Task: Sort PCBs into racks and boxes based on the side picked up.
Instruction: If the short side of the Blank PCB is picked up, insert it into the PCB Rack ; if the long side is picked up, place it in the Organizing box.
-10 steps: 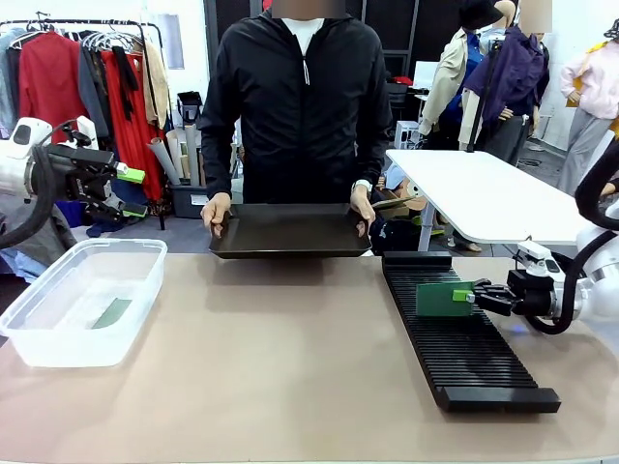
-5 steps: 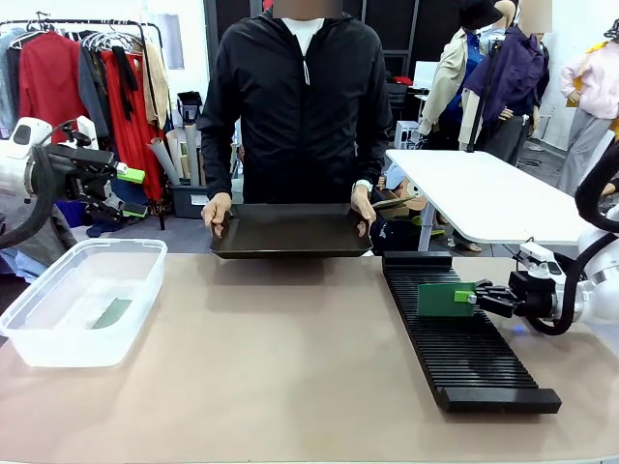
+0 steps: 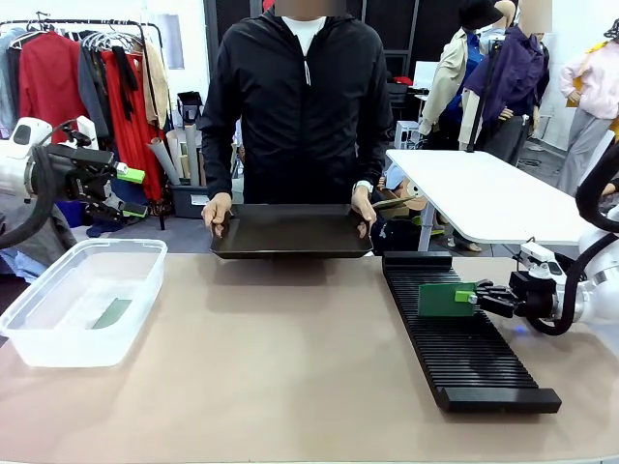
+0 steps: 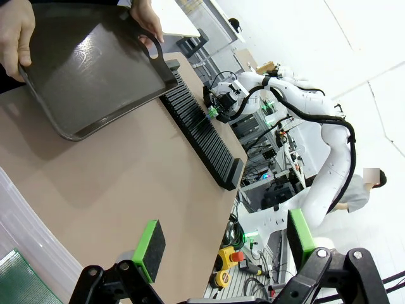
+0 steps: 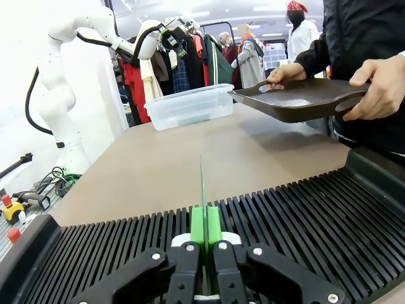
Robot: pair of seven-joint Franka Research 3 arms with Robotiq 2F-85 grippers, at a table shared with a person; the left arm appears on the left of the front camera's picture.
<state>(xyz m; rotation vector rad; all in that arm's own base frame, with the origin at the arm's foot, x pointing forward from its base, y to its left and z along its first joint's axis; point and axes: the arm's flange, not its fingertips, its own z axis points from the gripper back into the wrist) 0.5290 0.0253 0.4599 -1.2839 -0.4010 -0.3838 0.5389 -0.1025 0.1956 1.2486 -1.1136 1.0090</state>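
Observation:
A green PCB (image 3: 445,300) stands on edge in the slots of the long black rack (image 3: 464,353), about a third of the way along from the far end. My right gripper (image 3: 476,297) is shut on its right edge. In the right wrist view the PCB (image 5: 202,190) shows edge-on between the shut green pads (image 5: 198,229), above the rack (image 5: 297,209). My left gripper (image 3: 126,176) hangs open high at the left, above the far end of the clear box (image 3: 82,300). Its pads (image 4: 149,249) stand wide apart with nothing between them. Another PCB (image 3: 112,312) lies flat in the box.
A person at the far side holds a shallow black tray (image 3: 290,230) by both handles just over the table's far edge. The same tray (image 4: 88,63) appears in the left wrist view, and the box (image 5: 190,106) in the right wrist view. Bare tabletop lies between box and rack.
The right gripper and its PCB have not moved in the rack. The left arm and the person's tray have not moved.

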